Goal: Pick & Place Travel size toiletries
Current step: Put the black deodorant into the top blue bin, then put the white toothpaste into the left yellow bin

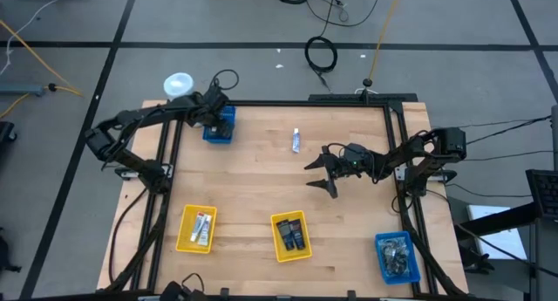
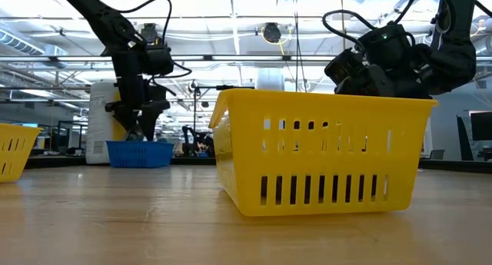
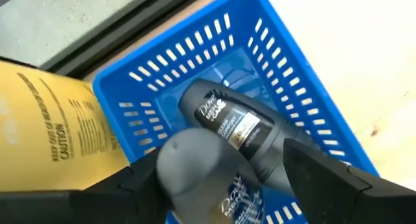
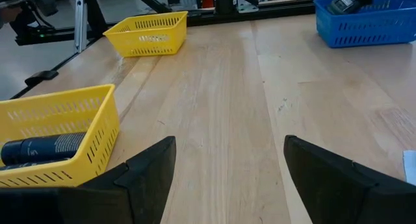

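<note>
My left gripper (image 3: 221, 159) is open and points down into the blue tray (image 3: 149, 100) at the table's far left corner (image 1: 220, 133). Two dark bottles lie in that tray. The grey-capped bottle (image 3: 195, 169) sits between the open fingers on top of the labelled bottle (image 3: 231, 123); whether a finger touches it, I cannot tell. My right gripper (image 1: 321, 173) hangs open over bare wood right of centre. A thin white tube (image 1: 296, 141) lies on the table on the far side of it.
A large white-and-yellow canister (image 1: 179, 85) stands beside the far blue tray. Near the front edge are a yellow tray with tubes (image 1: 196, 229), a yellow tray with dark bottles (image 1: 292, 236) and a blue tray with packets (image 1: 397, 255). A black frame rims the table.
</note>
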{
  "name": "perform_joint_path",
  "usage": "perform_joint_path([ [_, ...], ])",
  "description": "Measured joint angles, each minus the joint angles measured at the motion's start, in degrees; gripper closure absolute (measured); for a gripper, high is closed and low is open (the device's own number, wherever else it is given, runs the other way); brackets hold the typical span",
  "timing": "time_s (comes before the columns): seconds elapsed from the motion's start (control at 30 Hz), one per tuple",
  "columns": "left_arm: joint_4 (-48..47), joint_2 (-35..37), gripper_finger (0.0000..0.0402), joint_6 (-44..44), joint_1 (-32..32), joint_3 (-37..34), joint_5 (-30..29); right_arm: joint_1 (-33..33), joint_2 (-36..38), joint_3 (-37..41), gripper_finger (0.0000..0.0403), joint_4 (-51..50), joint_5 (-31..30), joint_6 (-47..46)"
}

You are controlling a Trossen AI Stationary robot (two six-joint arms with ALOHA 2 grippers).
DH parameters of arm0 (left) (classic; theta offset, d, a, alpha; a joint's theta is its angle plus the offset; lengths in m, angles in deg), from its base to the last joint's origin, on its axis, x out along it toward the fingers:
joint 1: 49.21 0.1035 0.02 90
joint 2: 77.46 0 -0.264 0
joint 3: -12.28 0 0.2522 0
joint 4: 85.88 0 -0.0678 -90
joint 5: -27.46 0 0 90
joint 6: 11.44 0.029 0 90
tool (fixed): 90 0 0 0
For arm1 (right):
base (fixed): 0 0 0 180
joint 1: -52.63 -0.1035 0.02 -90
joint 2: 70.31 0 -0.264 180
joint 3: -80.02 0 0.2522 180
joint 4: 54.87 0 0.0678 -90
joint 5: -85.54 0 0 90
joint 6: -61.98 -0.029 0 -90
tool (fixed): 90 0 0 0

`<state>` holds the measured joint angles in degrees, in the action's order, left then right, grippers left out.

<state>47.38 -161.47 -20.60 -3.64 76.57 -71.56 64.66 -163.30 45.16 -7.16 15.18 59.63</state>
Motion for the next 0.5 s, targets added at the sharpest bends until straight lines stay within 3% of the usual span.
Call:
perform_joint_path([
  [0.27,-3.8,0.0,0.0149,4.2,-0.4,5.0,0.0,0.0,0.0,0.0,0.0124,0.0,0.0,0.0],
  [0.5,-4.9,0.0,0.0199,4.3,-0.8,7.0,0.0,0.0,0.0,0.0,0.0124,0.0,0.0,0.0],
])
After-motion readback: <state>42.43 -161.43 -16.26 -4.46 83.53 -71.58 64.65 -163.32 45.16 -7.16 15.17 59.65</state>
